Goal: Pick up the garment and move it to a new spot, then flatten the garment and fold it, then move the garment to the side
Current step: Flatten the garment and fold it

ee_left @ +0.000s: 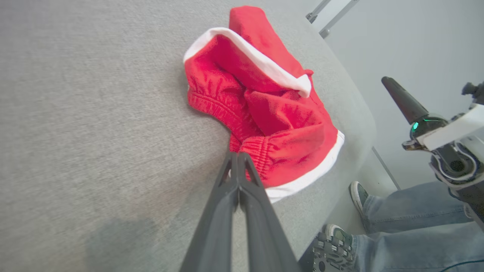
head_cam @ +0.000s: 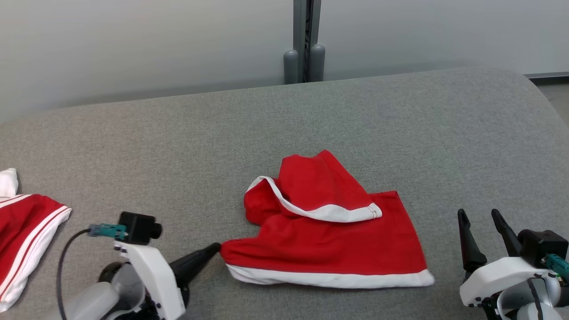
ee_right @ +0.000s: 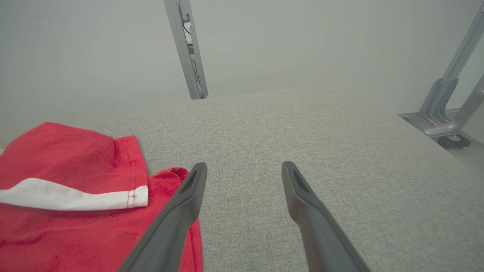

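One garment (head_cam: 329, 240), left end effector (head_cam: 218, 247) closed touching it, right end effector (head_cam: 479, 213) spread

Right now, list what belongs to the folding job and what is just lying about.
Job:
red garment, mid-table
left pincer, shut at its edge
right pincer, open, apart to its right
grey table

Lying about:
second red-and-white garment and white cloth, at the table's left edge
person's shoes, below the table
metal post, behind
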`<state>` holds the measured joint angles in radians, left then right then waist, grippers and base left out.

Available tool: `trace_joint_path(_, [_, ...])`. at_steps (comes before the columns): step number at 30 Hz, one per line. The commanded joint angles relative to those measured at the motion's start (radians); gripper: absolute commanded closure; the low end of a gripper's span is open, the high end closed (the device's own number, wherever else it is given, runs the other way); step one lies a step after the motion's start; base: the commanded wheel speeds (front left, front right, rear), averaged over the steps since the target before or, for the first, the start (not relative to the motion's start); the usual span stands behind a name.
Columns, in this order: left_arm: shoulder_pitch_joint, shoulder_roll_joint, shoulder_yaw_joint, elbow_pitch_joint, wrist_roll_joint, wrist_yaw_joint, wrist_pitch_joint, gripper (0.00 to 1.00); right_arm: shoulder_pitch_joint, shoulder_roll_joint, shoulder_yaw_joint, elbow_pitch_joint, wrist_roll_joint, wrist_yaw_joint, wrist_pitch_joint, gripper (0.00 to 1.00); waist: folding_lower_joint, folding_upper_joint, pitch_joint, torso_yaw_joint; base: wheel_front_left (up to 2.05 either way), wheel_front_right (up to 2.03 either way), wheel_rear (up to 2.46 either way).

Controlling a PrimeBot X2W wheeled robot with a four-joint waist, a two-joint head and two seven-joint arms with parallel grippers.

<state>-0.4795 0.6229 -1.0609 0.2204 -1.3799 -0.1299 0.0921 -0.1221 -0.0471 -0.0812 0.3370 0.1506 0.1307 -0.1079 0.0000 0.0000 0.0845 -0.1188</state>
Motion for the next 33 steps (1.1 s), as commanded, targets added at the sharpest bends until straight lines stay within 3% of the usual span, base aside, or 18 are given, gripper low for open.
trace_joint_path(1, [-0.001, 0.019, 0.014, 0.032, -0.002, 0.0, -0.018, 1.0, 0.003, -0.007, 0.001, 0.001, 0.006, 0.0, -0.009, 0.0, 0.0, 0.0, 0.0, 0.0, 0.0, 0.0, 0.0])
trace_joint_path(8, [0.03, 0.006, 0.065, 0.205, -0.049, 0.012, -0.082, 1.0, 0.003, -0.007, 0.001, 0.009, 0.008, 0.0, -0.017, 0.0, 0.0, 0.0, 0.002, -0.003, 0.0, 0.0, 0.0])
trace_joint_path(17, [0.058, -0.04, 0.077, 0.317, -0.076, 0.011, -0.112, 1.0, 0.0, -0.007, -0.003, 0.017, 0.007, 0.0, -0.018, 0.0, 0.0, 0.0, -0.001, -0.002, 0.0, 0.0, 0.0])
trace_joint_path(18, [0.059, -0.044, 0.078, 0.321, -0.072, 0.009, -0.124, 0.71, 0.001, -0.007, -0.003, 0.016, 0.007, 0.0, -0.017, 0.0, 0.0, 0.0, -0.002, -0.002, 0.0, 0.0, 0.0])
trace_joint_path(19, [0.061, -0.046, 0.08, 0.322, -0.067, 0.008, -0.135, 0.15, 0.003, -0.007, -0.003, 0.015, 0.006, 0.0, -0.016, 0.0, 0.0, 0.0, -0.004, -0.001, 0.0, 0.0, 0.0])
trace_joint_path(20, [0.062, -0.045, 0.081, 0.323, -0.06, 0.007, -0.149, 0.0, 0.005, -0.007, -0.003, 0.014, 0.006, 0.0, -0.015, 0.0, 0.0, 0.0, -0.006, 0.0, 0.0, 0.0, 0.0])
trace_joint_path(26, [0.065, -0.018, 0.096, 0.289, -0.006, 0.009, -0.256, 0.0, 0.012, -0.007, -0.004, 0.012, 0.008, 0.0, -0.019, 0.0, 0.0, 0.0, -0.016, 0.004, 0.0, 0.0, 0.0])
trace_joint_path(28, [0.07, 0.009, 0.118, 0.249, 0.032, 0.029, -0.317, 0.0, 0.022, -0.007, -0.005, 0.01, 0.01, 0.0, -0.02, 0.0, 0.0, 0.0, -0.02, 0.01, 0.0, 0.0, 0.0])
trace_joint_path(33, [0.101, 0.05, 0.19, 0.179, 0.099, 0.069, -0.352, 0.0, 0.032, -0.007, -0.009, 0.006, 0.013, 0.0, -0.027, 0.0, 0.0, 0.0, -0.025, 0.02, 0.0, 0.0, 0.0])
